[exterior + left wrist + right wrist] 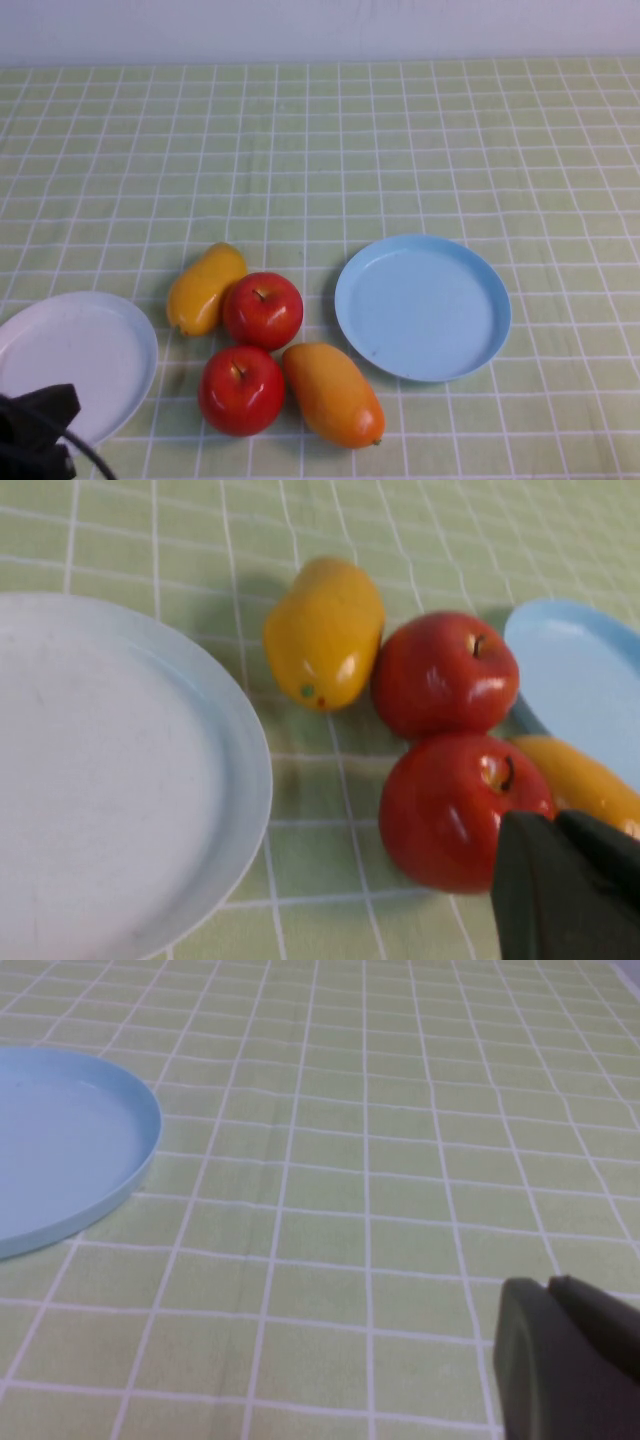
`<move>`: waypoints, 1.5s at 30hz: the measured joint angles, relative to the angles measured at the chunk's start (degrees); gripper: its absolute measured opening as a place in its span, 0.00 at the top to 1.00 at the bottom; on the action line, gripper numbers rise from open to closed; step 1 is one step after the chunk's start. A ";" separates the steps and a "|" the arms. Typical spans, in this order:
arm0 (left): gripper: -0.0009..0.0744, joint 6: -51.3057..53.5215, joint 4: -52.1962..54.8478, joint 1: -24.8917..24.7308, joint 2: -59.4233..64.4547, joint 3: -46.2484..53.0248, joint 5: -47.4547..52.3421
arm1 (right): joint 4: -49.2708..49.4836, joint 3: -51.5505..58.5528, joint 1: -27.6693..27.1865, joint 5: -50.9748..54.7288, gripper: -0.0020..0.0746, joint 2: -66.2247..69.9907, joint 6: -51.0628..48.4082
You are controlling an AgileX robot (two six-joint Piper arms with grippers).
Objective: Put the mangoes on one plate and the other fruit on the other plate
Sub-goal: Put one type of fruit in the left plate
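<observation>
Four fruits lie bunched at the table's front middle. The slimmer yellow mango [205, 288] [323, 632] is nearest the white plate [75, 355] [100, 780]. The plumper orange mango [333, 393] [580, 780] lies beside the light blue plate [422, 305] [580, 680] [60, 1145]. Between them sit two red apples, one farther back [262, 310] [445, 673] and one nearer [241, 389] [450, 810]. My left gripper [35, 432] [555, 820] hovers shut and empty at the front left, over the white plate's near edge. My right gripper [548, 1285] is shut and empty, right of the blue plate.
A green checked cloth [400, 150] covers the whole table up to a pale wall at the back. Both plates hold nothing. Open cloth stretches behind the fruits and to the right of the blue plate.
</observation>
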 joint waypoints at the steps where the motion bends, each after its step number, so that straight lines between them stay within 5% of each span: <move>1: 0.99 1.55 0.27 0.00 3.46 -2.12 2.49 | 0.00 0.00 0.00 0.00 0.99 0.00 0.00; 13: 0.99 6.50 12.33 -2.92 36.02 -26.44 17.60 | 0.00 0.00 0.00 0.00 0.99 0.00 0.00; 25: 0.99 -17.43 34.19 -29.83 54.60 -43.61 30.96 | 0.00 0.00 0.00 0.00 0.99 0.00 0.00; 32: 0.98 -16.75 32.61 -36.53 58.31 -45.61 31.87 | 0.00 0.00 0.00 0.00 0.99 0.00 0.00; 35: 0.87 -13.54 32.02 -36.67 59.28 -45.63 32.16 | 0.00 0.00 0.00 0.00 0.99 0.00 0.00; 42: 0.28 -18.69 32.02 -34.23 61.02 -45.72 29.51 | 0.00 0.00 0.00 0.00 0.99 0.00 0.00; 45: 0.16 -21.33 32.02 -32.88 62.82 -45.72 28.66 | 0.00 0.00 0.00 0.00 1.00 0.00 0.00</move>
